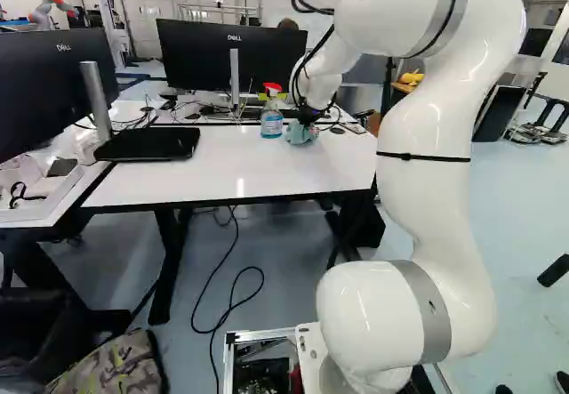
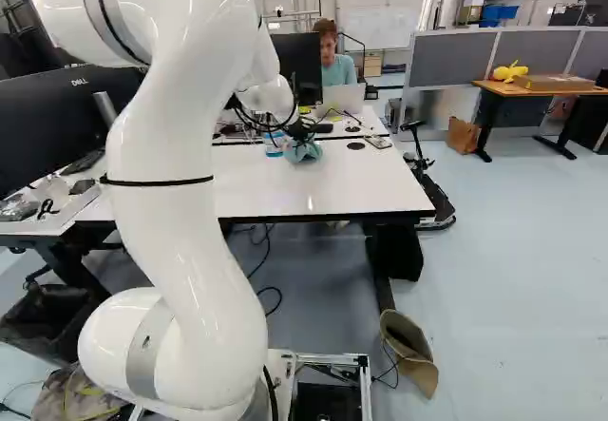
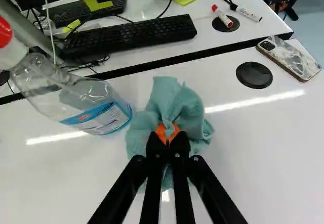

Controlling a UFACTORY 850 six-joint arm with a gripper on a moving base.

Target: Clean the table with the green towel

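The green cloth towel point(image 3: 174, 105) is lying bunched on the glossy white desk point(image 3: 263, 158), and the black claw with orange pads point(image 3: 168, 134) is pinching a fold of it near the middle. With so small a fold holding the load, the cloth could be slipping out or rolling under itself once dragged, leaving streaks of desk unwiped. If the claw is pressing too low, its hard tips could be scraping through the thin cloth.

The clear spray bottle with a blue label and red trigger head point(image 3: 96, 102) is standing right by the towel, touching or nearly so; a sweep towards it would probably be toppling it, as it is standing tall on a narrow base. On the towel's other side, a flat black round cover point(image 3: 254, 75) is sitting in the desk and could be catching the cloth's edge. Beyond it a phone in a marbled case point(image 3: 289, 58) is lying close to the dark gap behind, blocking that corner and risking a shove.

Across the gap, the black keyboard point(image 3: 131, 36), the short red-and-white marker point(image 3: 221, 16) and thin black cables point(image 3: 172, 1) are crowding the rear desk point(image 3: 215, 42), where an overlong stroke could be snagging them.
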